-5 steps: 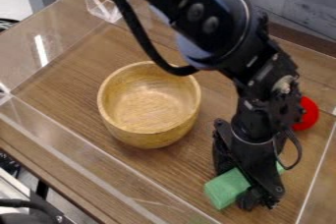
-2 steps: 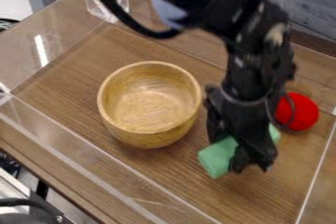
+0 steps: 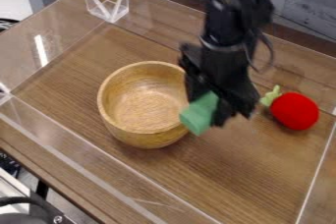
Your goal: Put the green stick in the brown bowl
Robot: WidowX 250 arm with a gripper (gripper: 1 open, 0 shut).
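The green stick (image 3: 199,116), a mint-green block, hangs in the air, held by my gripper (image 3: 210,108), which is shut on its upper end. It hovers just over the right rim of the brown bowl (image 3: 148,102), a round light wooden bowl with nothing inside. The black arm comes down from the top of the picture and points straight down, hiding the block's top.
A red strawberry (image 3: 293,109) with green leaves lies on the wooden table to the right of the gripper. Clear plastic walls (image 3: 79,17) ring the work area, with a low edge along the front left.
The gripper closed on the green stick near the front right of the table, lifted it and carried it up and left to the bowl's right rim.
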